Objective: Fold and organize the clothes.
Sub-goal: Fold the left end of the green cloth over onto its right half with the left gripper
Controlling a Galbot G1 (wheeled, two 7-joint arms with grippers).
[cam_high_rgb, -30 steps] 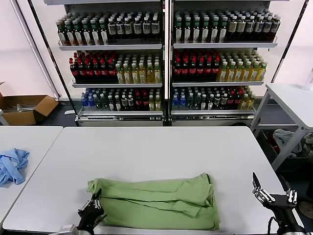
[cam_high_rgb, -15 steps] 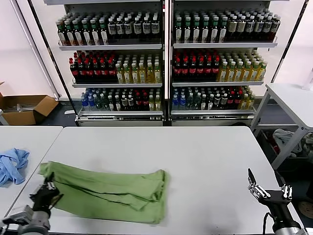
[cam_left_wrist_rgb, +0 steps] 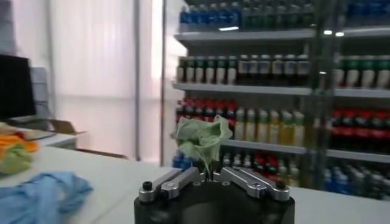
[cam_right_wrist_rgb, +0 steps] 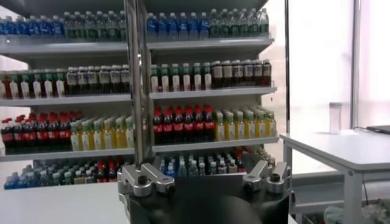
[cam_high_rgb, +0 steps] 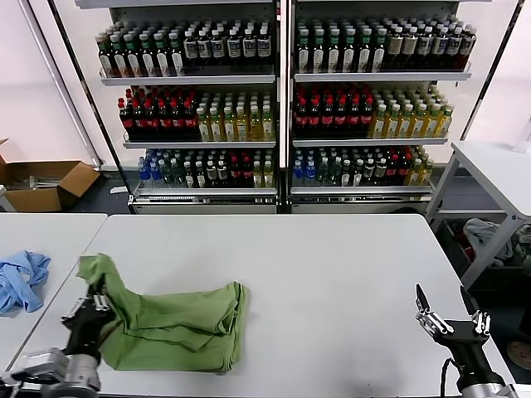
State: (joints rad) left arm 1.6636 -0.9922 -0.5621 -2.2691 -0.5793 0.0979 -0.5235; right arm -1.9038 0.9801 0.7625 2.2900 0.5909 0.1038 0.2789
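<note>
At lower left our left gripper (cam_high_rgb: 89, 315) stands raised, jaws pinched on a corner of the green shirt (cam_high_rgb: 170, 325) — the rest bunched on the white table (cam_high_rgb: 332, 274) by its left edge — while our right gripper (cam_high_rgb: 449, 318) waits spread wide at lower right.

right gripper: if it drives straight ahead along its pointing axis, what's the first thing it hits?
Nothing nearby, as far as I can tell. The open right gripper points over bare white table toward the drink shelves well beyond; depth is unclear.

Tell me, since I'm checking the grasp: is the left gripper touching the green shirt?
Touching. In the left wrist view the left gripper is shut on a bunch of the green shirt.
</note>
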